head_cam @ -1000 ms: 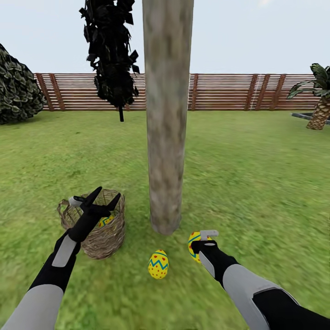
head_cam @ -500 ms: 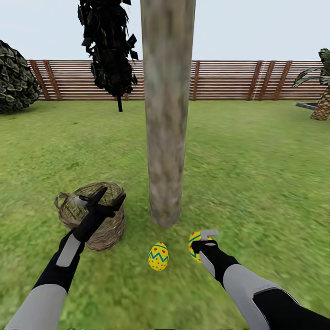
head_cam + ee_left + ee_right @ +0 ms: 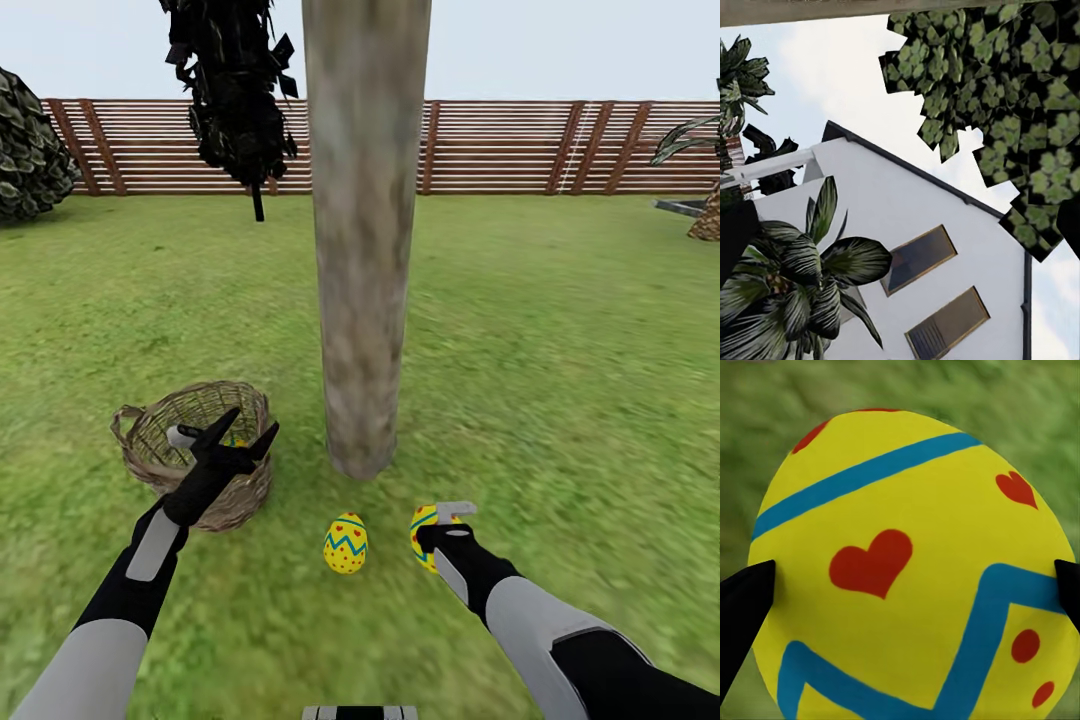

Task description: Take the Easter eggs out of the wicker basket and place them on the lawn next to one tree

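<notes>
1. Since a second earlier, my view had tipped down a bit, so the fence (image 3: 500,145) sat higher in the picture. That was my head moving, not the things.
2. My left gripper (image 3: 232,440) had stayed open over the basket (image 3: 160,445). It had slid from the middle toward the near rim, so it had not picked up anything yet.
3. A bit of yellow showed inside the basket, just past my left fingers. I think that was the third egg (image 3: 233,439), so the job was not done.
4. My right gripper (image 3: 437,527) had not moved. It was still closed on the second egg (image 3: 907,570), with one black fingertip on each side.
5. That egg was down low by the grass (image 3: 560,380), near the foot of the tree (image 3: 362,250). I could not tell if it was touching the ground.
6. The first egg (image 3: 345,545) stood alone on the grass, just beside the one I held and close to the trunk.
7. My left arm reached forward and down to the basket, with its fingers spread in a V. Its wrist camera looked up at a white house (image 3: 907,247), leaves and sky.
8. My right arm reached forward and down, with the wrist bent toward the grass.
</notes>
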Controlling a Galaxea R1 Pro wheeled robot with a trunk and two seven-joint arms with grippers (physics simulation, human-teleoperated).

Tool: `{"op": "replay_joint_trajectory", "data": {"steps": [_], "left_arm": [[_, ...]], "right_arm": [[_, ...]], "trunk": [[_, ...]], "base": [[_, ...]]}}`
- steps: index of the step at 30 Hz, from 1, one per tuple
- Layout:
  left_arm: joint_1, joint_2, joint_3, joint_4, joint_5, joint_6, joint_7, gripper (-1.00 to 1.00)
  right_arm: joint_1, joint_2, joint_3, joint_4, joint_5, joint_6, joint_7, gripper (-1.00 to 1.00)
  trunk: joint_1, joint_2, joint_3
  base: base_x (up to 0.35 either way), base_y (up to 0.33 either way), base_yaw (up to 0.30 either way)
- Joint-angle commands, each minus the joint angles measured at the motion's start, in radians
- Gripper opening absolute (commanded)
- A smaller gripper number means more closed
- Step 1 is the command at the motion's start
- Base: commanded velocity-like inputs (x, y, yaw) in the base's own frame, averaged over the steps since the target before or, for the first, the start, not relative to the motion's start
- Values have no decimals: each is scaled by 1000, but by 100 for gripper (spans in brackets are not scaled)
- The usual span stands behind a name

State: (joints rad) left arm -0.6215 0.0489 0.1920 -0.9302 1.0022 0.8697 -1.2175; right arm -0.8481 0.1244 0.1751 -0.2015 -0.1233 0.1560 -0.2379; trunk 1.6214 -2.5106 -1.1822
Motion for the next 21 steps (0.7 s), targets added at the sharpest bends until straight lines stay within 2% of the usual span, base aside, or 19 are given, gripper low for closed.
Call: {"op": "replay_joint_trajectory", "data": {"steps": [1,6,14,16,21], "left_arm": [[0,0,0,0,4,6,-1,100],[0,-1,0,2,5,5,-2,100],[0,-2,0,2,4,5,-2,100],[0,-2,-1,1,4,5,-2,100],[0,-3,-2,-1,4,5,-2,100]], "right_arm": [[0,0,9,-2,-10,5,-6,-100],[0,0,9,-1,-10,5,-6,-100],[0,0,9,-1,-10,6,-6,-100],[0,0,9,-2,-10,6,-6,-100],[0,0,9,-1,-10,6,-6,-100]], "trunk": [[0,0,-1],[0,0,-1],[0,0,-1],[0,0,-1],[2,-2,-20]], "base": [[0,0,0],[12,0,0],[308,0,0],[28,0,0],[2,0,0]]}}
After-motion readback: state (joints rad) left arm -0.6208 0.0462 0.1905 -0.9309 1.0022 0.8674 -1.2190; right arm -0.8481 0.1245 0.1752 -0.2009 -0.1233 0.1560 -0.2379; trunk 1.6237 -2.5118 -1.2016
